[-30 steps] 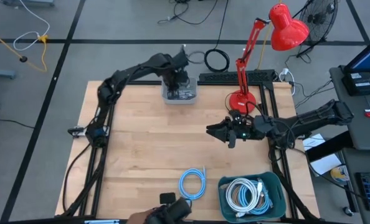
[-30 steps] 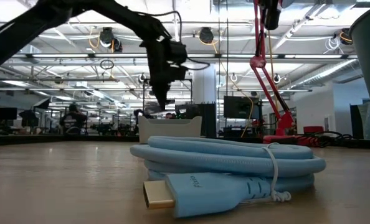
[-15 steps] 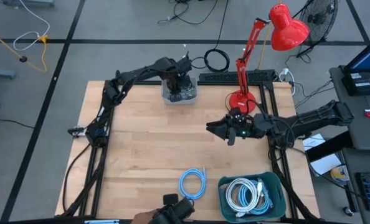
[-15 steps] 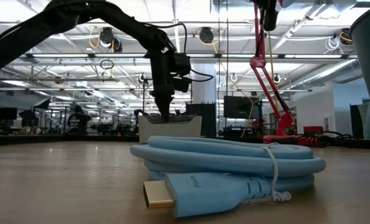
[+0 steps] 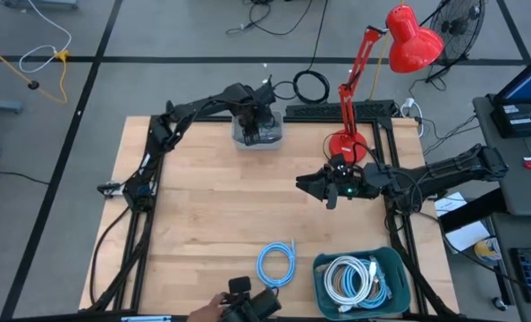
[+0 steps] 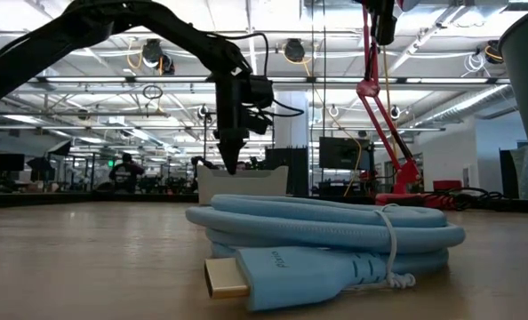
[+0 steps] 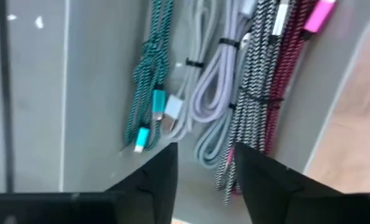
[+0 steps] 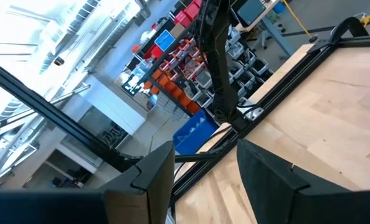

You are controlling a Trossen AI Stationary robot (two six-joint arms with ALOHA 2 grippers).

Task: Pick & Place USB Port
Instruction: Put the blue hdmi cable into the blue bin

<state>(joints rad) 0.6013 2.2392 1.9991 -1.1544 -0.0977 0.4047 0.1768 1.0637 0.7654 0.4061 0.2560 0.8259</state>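
I am looking across my bench from its near edge. Nearest is a coiled light-blue cable lying flat, and beside it a green bin holding white cable coils. At the very front edge, a person's hand is holding a dark object.

Farther in, my right tool is waiting at mid-bench near the red lamp, its fingers standing apart and holding nothing.

Farthest back, my left tool is hanging point-down directly over the clear tray at the bench's far edge. In the low view its tip is sitting just at the tray's rim. Its fingers are standing apart with nothing between them.

The USB cables are lying in that tray, straight below my left tool: a teal braided cable, a pale lilac cable, a black-and-white braided cable and a dark red cable. They are lying side by side, their long axes running away from the wrist camera, roughly across the line between my two fingers. The lilac and black-and-white bundles are sitting closest to that gap.

I am judging that the coming move is up and away from the tray, back over mid-bench.
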